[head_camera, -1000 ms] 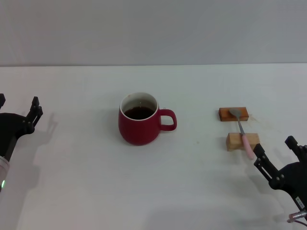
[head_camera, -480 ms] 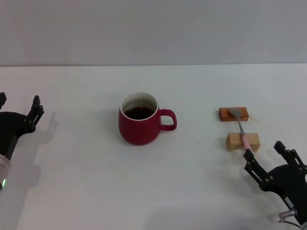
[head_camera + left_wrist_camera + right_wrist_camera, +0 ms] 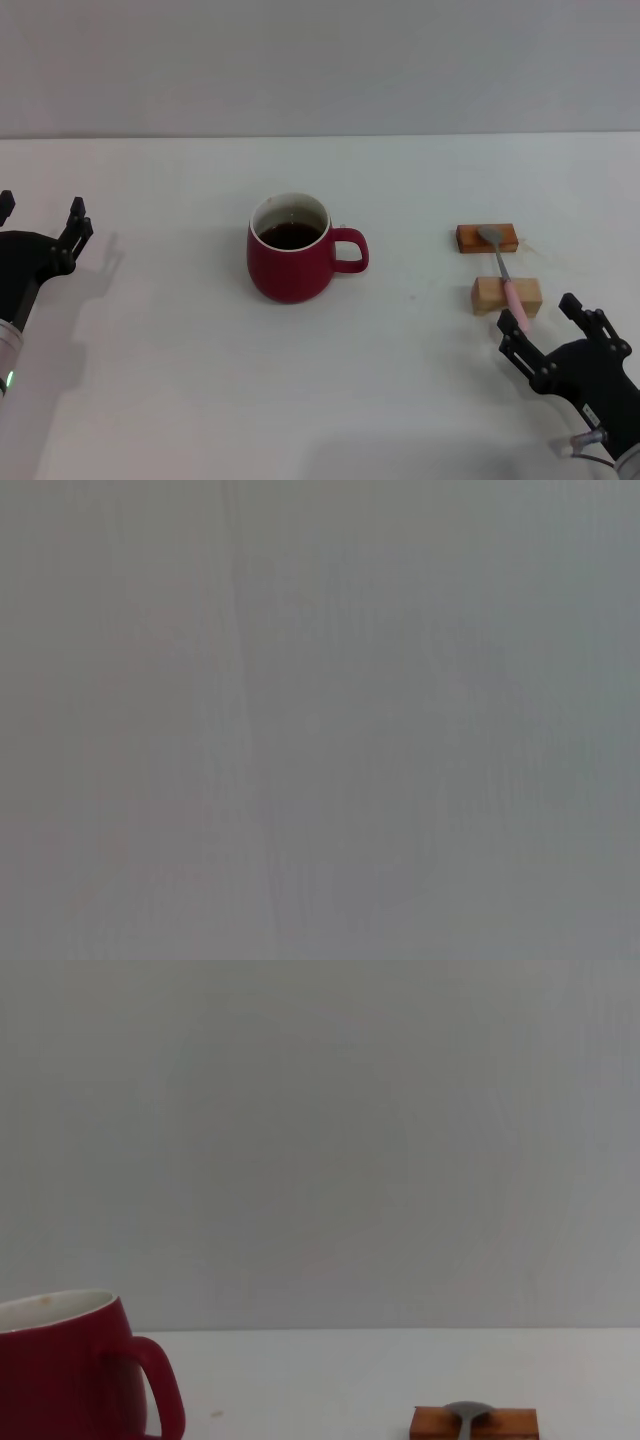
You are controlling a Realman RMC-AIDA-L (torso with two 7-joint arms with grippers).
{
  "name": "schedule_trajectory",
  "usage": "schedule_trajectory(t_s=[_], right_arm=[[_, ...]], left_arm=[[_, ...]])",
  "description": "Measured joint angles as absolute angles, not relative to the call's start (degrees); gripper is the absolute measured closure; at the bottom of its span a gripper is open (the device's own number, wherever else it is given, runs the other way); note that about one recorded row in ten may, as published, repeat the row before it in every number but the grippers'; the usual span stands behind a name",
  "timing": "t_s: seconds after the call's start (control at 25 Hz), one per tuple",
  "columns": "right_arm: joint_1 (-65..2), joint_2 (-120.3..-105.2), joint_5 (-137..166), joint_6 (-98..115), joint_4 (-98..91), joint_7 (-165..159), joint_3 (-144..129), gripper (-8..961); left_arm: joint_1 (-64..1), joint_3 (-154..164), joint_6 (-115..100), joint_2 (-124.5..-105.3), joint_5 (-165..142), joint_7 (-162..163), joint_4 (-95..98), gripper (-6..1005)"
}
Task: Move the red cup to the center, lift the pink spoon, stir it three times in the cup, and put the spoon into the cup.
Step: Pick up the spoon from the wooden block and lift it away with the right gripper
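At the desk's (image 3: pixel 180 400) left edge the left gripper (image 3: pixel 40 222) hangs parked, its black fingers spread apart with nothing between them. The left wrist view gives only a flat grey field and tells nothing more.

Near the middle of the desk, a little toward its left, stands the red cup (image 3: pixel 291 249): a rounded, glossy dark red ceramic mug, upright, with a white inner wall and dark liquid inside. Its loop handle points toward the desk's right edge. The right wrist view shows the same cup (image 3: pixel 75 1370) side-on, so its thick rim and curved handle are plain, but not the liquid, which only the head view reveals.

Toward the right edge two small wooden blocks lie one behind the other: a reddish-brown block (image 3: pixel 471 239) farther back and a tan block (image 3: pixel 488 295) nearer the front. The pink spoon (image 3: pixel 503 276) bridges them, its grey metal bowl on the reddish-brown block, its slim neck running forward and its pale pink handle crossing the tan block and overhanging its front. The right wrist view catches only the spoon's bowl (image 3: pixel 466 1414) on the reddish-brown block (image 3: pixel 430 1423).

Near the front right corner the right gripper (image 3: pixel 540 326) sits just in front of the handle's tip, its black fingers parted, gripping nothing; touching or not, I cannot tell.
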State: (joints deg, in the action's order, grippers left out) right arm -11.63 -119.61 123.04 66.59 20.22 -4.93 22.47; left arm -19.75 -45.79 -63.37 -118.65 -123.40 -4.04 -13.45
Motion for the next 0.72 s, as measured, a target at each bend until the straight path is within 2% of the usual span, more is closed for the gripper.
schedule_trajectory(t_s=[0.72], right_arm=[[-12.2, -119.71, 123.0, 65.5, 20.2, -4.9, 22.2, 120]], left_arm=[[-20.2, -45.8, -63.3, -118.56, -123.4, -4.0, -13.4, 166]])
